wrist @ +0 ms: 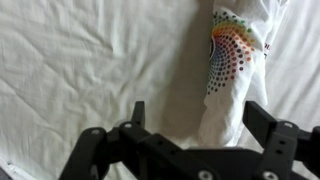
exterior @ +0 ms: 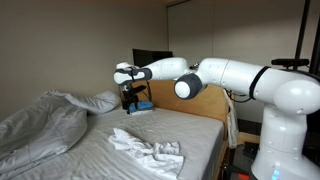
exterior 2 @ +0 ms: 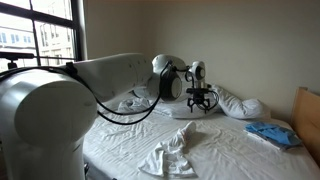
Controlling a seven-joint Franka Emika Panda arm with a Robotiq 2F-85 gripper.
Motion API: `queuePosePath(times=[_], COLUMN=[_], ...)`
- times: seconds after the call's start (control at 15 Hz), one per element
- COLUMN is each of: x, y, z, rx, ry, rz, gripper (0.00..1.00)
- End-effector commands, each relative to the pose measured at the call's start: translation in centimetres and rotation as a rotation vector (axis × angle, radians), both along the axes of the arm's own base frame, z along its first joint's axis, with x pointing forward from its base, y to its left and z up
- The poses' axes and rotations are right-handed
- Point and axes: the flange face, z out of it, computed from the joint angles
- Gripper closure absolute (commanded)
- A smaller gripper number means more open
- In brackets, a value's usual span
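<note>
My gripper [exterior: 131, 99] [exterior 2: 201, 101] hangs open a little above the white bedsheet, well away from the headboard, holding nothing. In the wrist view the gripper [wrist: 200, 122] has its two black fingers spread wide. A white cloth with a coloured dot print [wrist: 231, 60] lies on the sheet below them, nearer the right finger [wrist: 266, 122]. A crumpled white garment [exterior: 149, 148] [exterior 2: 172, 152] lies on the mattress in both exterior views, apart from the gripper. I cannot tell whether it is the same cloth.
A blue item [exterior: 143, 106] [exterior 2: 272, 133] lies by the wooden headboard [exterior: 207, 101] [exterior 2: 308, 115]. A bunched duvet [exterior: 40, 125] and a pillow [exterior: 98, 100] [exterior 2: 241, 105] lie along one side of the bed. A window [exterior 2: 40, 40] is beside the bed.
</note>
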Motion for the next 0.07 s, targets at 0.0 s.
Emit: queuePosePath(times=[0.0], x=[0.00], y=[0.00], z=[0.00], rx=[0.000], ry=[0.000], rz=[0.000], gripper=[0.00])
